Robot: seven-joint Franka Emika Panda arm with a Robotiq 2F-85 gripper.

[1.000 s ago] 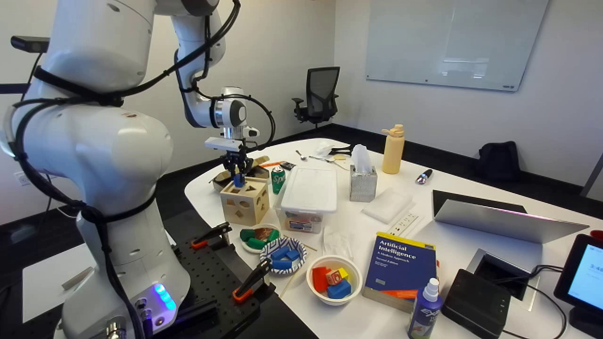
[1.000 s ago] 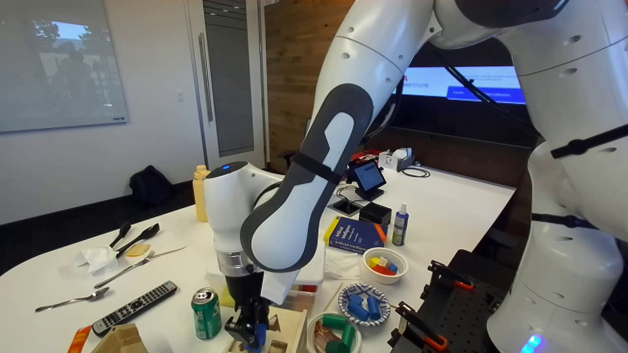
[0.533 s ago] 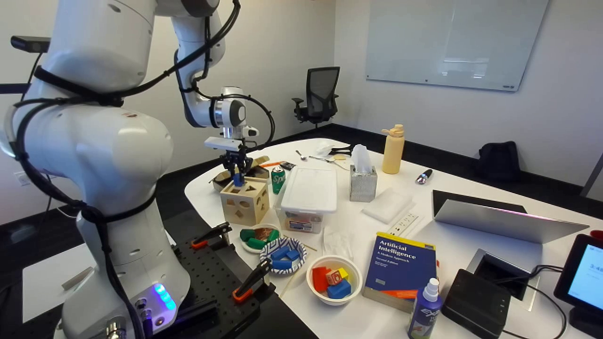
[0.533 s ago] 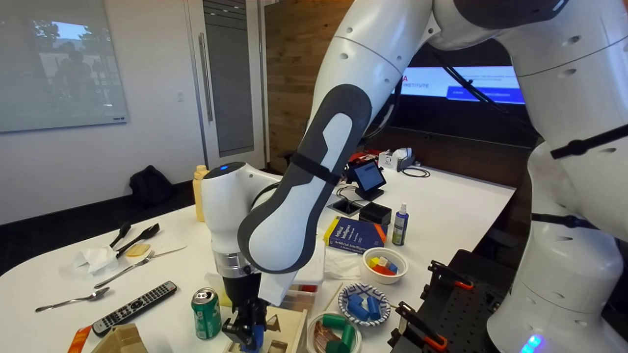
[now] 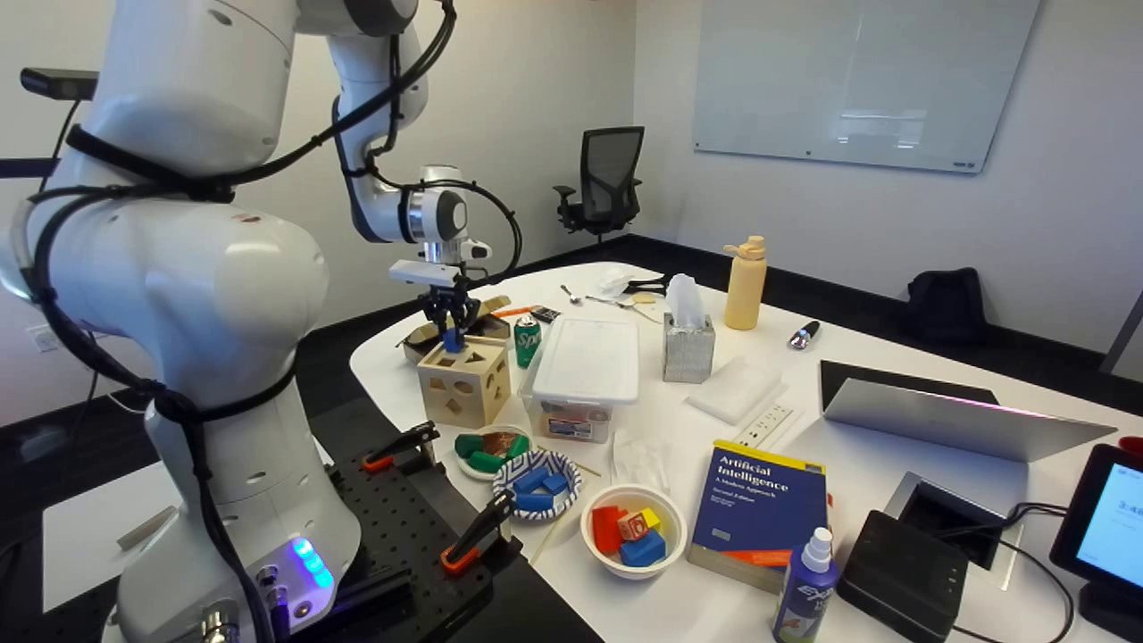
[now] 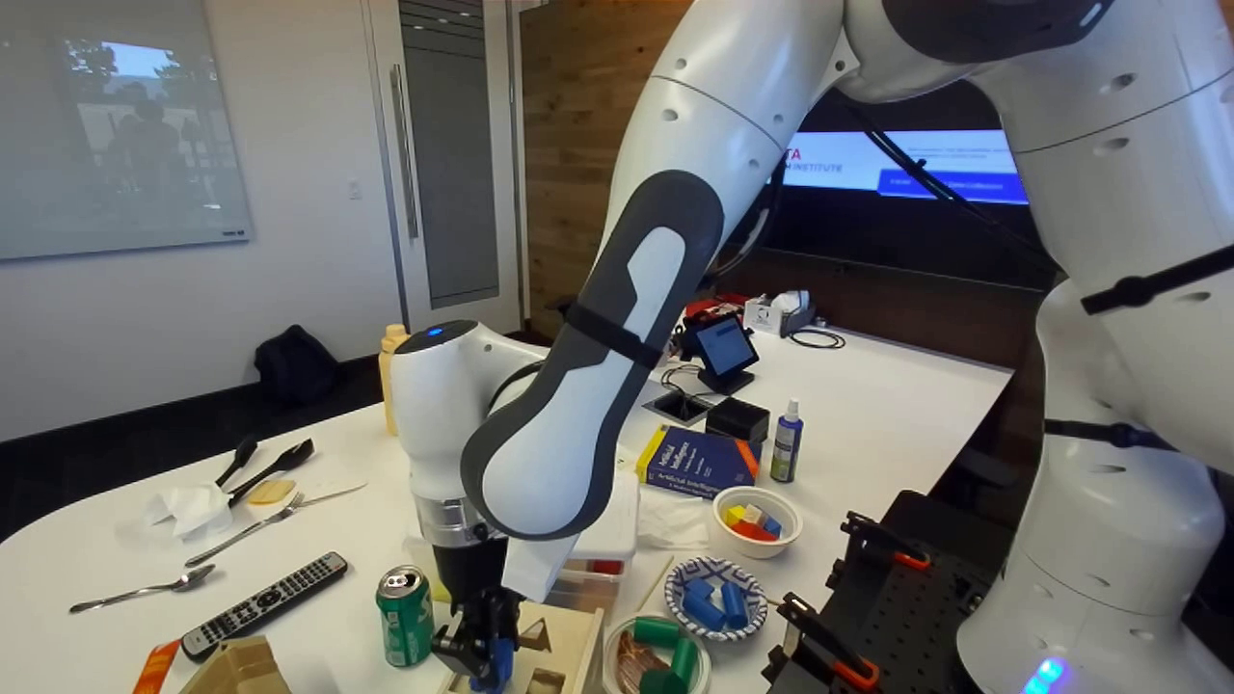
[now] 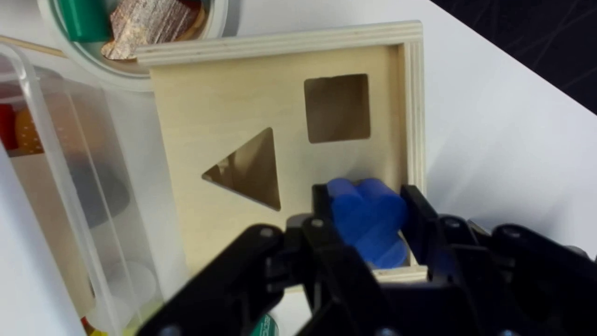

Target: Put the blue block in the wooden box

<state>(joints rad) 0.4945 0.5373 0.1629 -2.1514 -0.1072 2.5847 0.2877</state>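
The wooden box point(image 5: 471, 412) stands on the table near the robot base; its top with dark holes shows in the wrist view point(image 7: 219, 98) and in an exterior view point(image 6: 569, 627). My gripper point(image 7: 367, 200) is shut on the blue block point(image 7: 359, 219), which has rounded lobes. The block is over one corner of the box's top, beside the square hole and the triangular hole. It also shows in both exterior views point(image 5: 454, 341) point(image 6: 501, 665). The box surface under the block is hidden. I cannot tell whether the block touches the top.
A lidded plastic container point(image 5: 589, 357) and a green can point(image 5: 527, 343) stand close to the box. A small bowl point(image 6: 611, 665) with green blocks sits next to it. A patterned bowl point(image 5: 569, 471) holds other blue blocks. Black clamps point(image 5: 482, 536) edge the base.
The gripper and the held block have shifted slightly, a little to the left in an exterior view. The block stays in the gripper over the box's top. Everything else is unchanged.
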